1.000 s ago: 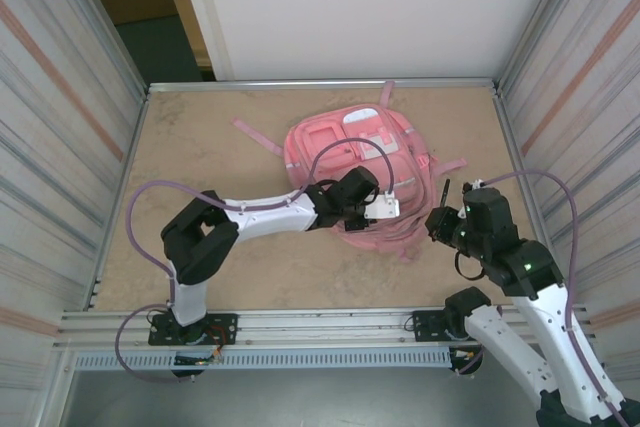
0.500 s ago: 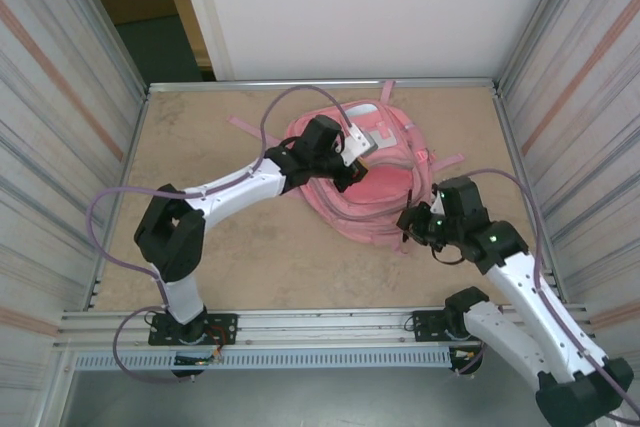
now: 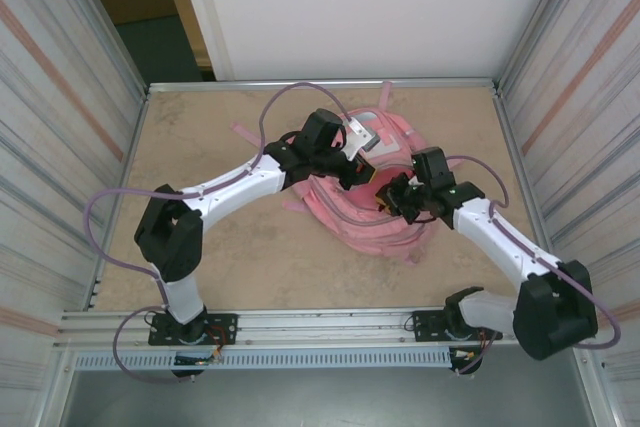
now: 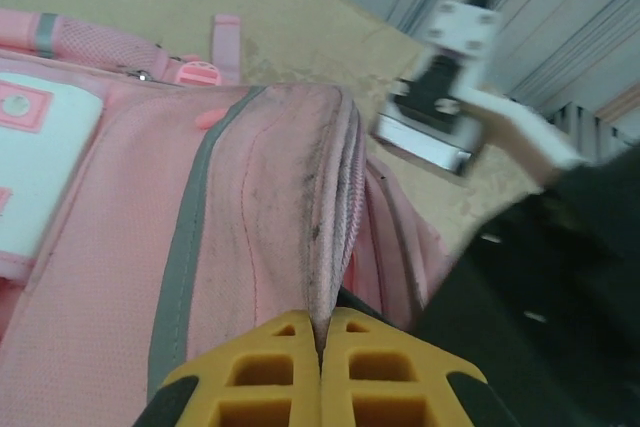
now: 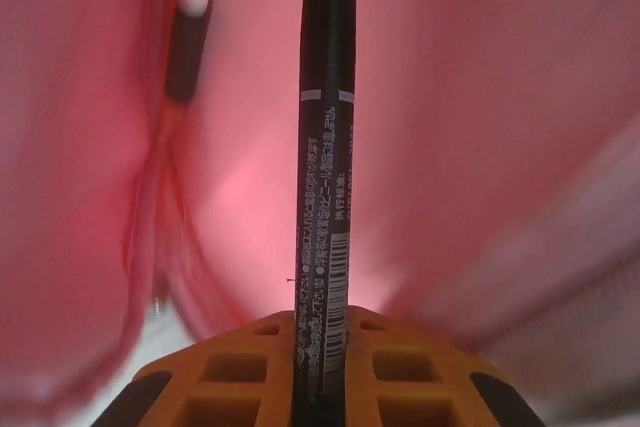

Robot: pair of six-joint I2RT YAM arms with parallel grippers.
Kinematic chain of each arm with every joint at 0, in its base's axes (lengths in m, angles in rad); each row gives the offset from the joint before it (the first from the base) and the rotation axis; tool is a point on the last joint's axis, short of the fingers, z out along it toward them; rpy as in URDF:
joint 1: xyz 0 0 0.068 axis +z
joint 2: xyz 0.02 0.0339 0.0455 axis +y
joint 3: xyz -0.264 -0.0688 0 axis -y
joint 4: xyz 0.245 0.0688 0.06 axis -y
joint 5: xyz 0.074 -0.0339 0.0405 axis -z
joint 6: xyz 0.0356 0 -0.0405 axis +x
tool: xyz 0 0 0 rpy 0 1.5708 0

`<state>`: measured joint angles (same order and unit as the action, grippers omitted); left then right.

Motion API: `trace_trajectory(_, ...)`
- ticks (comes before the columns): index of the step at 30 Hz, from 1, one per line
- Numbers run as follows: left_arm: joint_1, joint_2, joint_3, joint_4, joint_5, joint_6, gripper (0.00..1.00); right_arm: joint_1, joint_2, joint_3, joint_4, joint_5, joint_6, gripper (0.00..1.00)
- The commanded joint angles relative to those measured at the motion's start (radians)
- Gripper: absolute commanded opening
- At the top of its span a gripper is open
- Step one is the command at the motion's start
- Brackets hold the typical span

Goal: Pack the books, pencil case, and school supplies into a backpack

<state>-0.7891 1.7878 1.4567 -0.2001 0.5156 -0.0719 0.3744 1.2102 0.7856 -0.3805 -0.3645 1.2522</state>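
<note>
The pink backpack (image 3: 350,215) lies at the table's middle right. My left gripper (image 3: 349,168) is shut on the fabric edge of the backpack's (image 4: 250,207) opening; in the left wrist view the yellow fingertips (image 4: 322,321) pinch that edge. My right gripper (image 3: 388,193) is at the opening from the right, shut (image 5: 322,319) on a slim black pen (image 5: 326,147) that points into the pink inside (image 5: 480,127). A second pen with a white tip (image 5: 190,32) lies blurred inside at the left. The books and the pencil case are out of view.
The sandy table (image 3: 200,147) is boxed in by ribbed metal walls (image 3: 70,147) left and right. A pink strap (image 3: 247,133) trails off the backpack's left. My right arm's wrist camera (image 4: 452,87) hangs close beside the left gripper. A metal rail (image 3: 320,322) runs along the near edge.
My left gripper rose and turned over the backpack and shut on the fabric. My right arm swung left from beside the backpack and brought the pen into the opening.
</note>
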Motion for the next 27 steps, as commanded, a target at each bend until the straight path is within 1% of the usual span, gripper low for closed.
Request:
trace_trajectory(1,-0.009,-0.029,0.054,0.119,0.127,-0.062,0.0,0.0,0.053,0.043,0.099,0.108,0.143,0.18)
trace_trajectory(2,-0.009,-0.024,0.054,0.12,0.135,-0.07,0.0,0.007,0.075,0.051,0.121,0.107,0.143,0.25)
trace_trajectory(3,-0.007,-0.021,0.054,0.126,0.143,-0.073,0.0,0.01,0.094,0.057,0.144,0.096,0.141,0.28)
trace_trajectory(6,-0.003,-0.012,0.031,0.163,0.143,-0.078,0.0,0.026,0.114,0.078,0.171,0.041,0.126,0.35)
trace_trajectory(8,0.008,-0.003,0.021,0.189,0.143,-0.093,0.0,0.04,0.098,0.092,0.129,0.041,0.097,0.4)
trace_trajectory(10,0.02,0.008,0.023,0.2,0.15,-0.107,0.0,0.049,0.06,0.087,0.08,0.065,0.081,0.41)
trace_trajectory(13,0.033,0.027,0.025,0.201,0.147,-0.107,0.0,0.043,-0.023,0.067,0.025,0.062,0.05,0.42)
trace_trajectory(15,0.04,0.036,0.035,0.178,0.142,-0.088,0.0,0.039,-0.09,0.071,-0.046,0.083,0.007,0.44)
trace_trajectory(18,0.047,0.044,0.024,0.157,0.12,-0.068,0.0,0.024,-0.194,0.07,-0.171,0.161,-0.054,0.46)
trace_trajectory(21,0.048,0.056,-0.003,0.18,0.126,-0.085,0.01,-0.01,-0.29,0.061,-0.265,0.169,-0.136,0.46)
trace_trajectory(22,0.049,0.061,-0.002,0.172,0.143,-0.095,0.06,-0.018,-0.313,0.062,-0.298,0.17,-0.171,0.46)
trace_trajectory(24,0.05,0.055,-0.001,0.126,0.156,-0.106,0.11,-0.023,-0.346,0.071,-0.366,0.192,-0.251,0.47)
trace_trajectory(26,0.056,0.024,-0.028,0.093,0.128,-0.126,0.26,-0.022,-0.367,0.084,-0.459,0.234,-0.313,0.48)
trace_trajectory(27,0.061,0.007,-0.045,0.085,0.126,-0.136,0.28,-0.023,-0.374,0.092,-0.497,0.246,-0.334,0.49)
